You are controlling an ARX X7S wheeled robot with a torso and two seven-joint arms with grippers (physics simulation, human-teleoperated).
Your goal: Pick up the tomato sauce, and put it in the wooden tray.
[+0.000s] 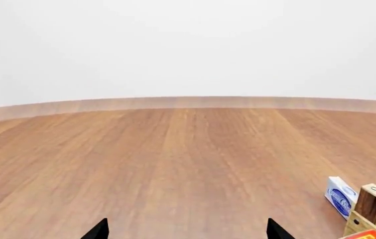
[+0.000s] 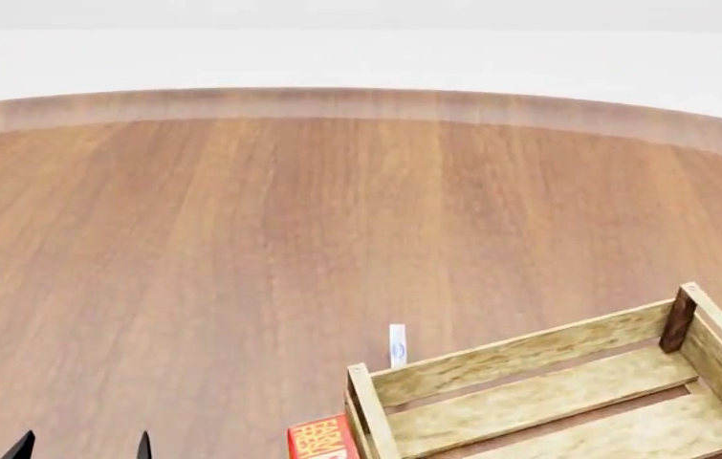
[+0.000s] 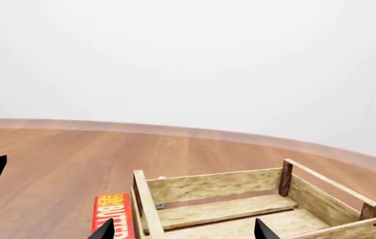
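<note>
The table (image 2: 272, 239) lies bare across its whole far and left stretch, so a gripper could sweep there freely. The obstacles crowd the near right: the wooden tray (image 2: 552, 392) with its raised slat walls and corner posts, a red butter box (image 2: 322, 440) just beside the tray's near left corner, and a small white-and-blue box (image 2: 397, 345) standing near its far wall. The tray's inside is open from above.

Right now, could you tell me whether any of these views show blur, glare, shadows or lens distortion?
All three renders are sharp, evenly lit and free of glare. Head view: the table's far edge bows upward, suggesting wide-angle distortion. Left wrist view: the same edge curves. Right wrist view: only soft shading inside the wooden tray, no hard shadows.
</note>
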